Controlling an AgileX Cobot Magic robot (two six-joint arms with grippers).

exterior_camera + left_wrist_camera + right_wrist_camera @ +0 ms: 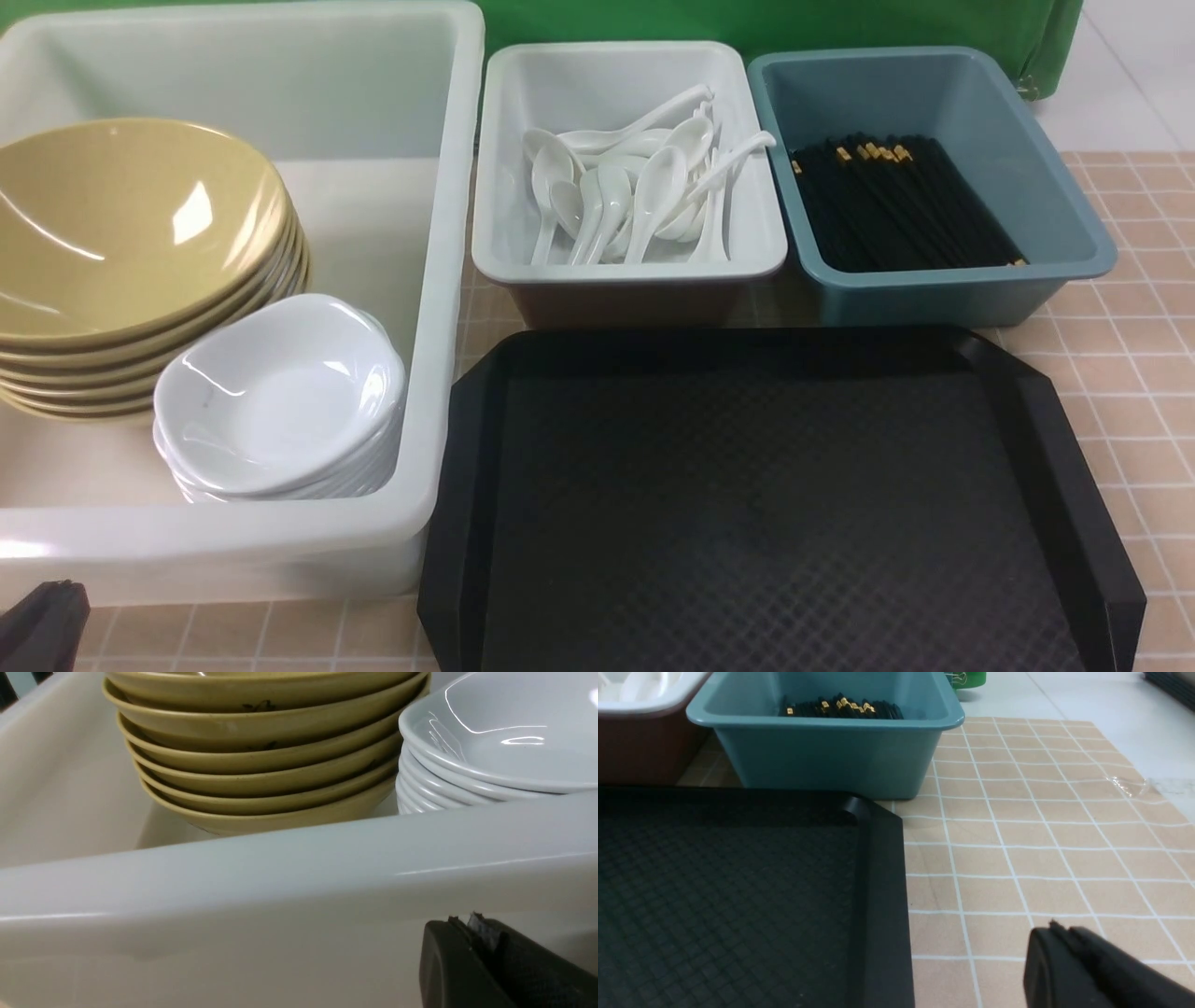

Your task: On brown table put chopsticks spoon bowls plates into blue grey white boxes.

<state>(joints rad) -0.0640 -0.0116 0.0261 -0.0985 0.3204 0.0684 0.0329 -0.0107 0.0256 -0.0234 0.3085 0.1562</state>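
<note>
The left gripper (pixel 472 933) was closed on nothing, parked low just outside the near wall of the white tub (pixel 280 877). The right gripper (pixel 1059 938) was likewise pinched together and empty, low over the table (pixel 1041 858) just beside the black tray (pixel 738 882).

Everything looked sorted: bowls (pixel 131 252) and plates (pixel 280 392) stacked in the tub, spoons (pixel 625 187) in the grey bin (pixel 625 271), chopsticks (pixel 896 201) in the blue bin (pixel 934 289). The tray held nothing, so the task seemed finished.

The chief risk would be the left arm rising carelessly and catching the tub's rim, jolting the leaning bowl stack onto the plates.

Only the left wrist view showed the stacks edge-on, each rim countable, plates touching bowls. Only the front view showed the spoons plainly; the right wrist view caught merely the chopsticks' gold tips.
</note>
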